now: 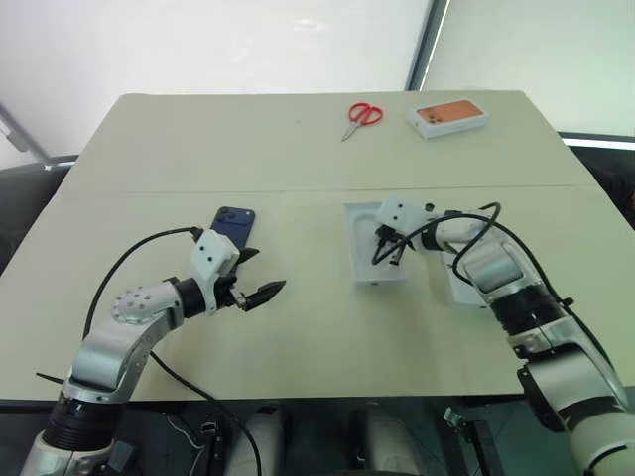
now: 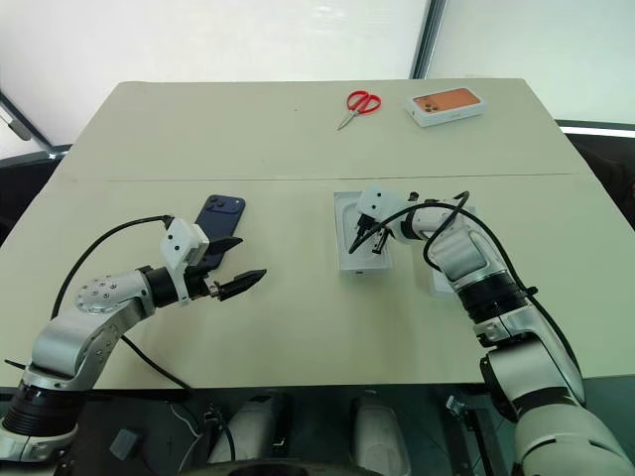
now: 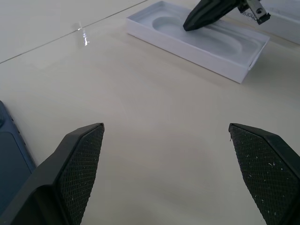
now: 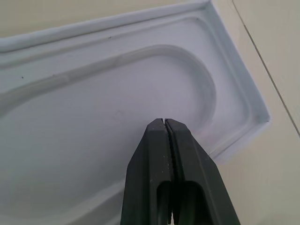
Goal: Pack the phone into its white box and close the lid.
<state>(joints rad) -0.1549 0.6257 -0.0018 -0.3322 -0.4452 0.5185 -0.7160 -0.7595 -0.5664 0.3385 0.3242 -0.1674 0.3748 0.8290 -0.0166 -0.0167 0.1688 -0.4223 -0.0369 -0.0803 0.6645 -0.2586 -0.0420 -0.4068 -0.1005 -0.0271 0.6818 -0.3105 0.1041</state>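
- You see a pale table [image 1: 298,337] with white blinds behind it.
- Your left gripper [image 1: 260,294] is wide open. The phone [image 1: 232,226] lies flat just behind it.
- Your right gripper [image 4: 164,123] is pinched shut, tips over the oval dip in the white box [image 1: 359,260].
- Bare table lies between your grippers. Scissors [image 1: 361,118] lie far off.

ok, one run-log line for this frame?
left gripper: open, over bare table | right gripper: shut, tips over white insert with oval recess | phone: on table, unpacked
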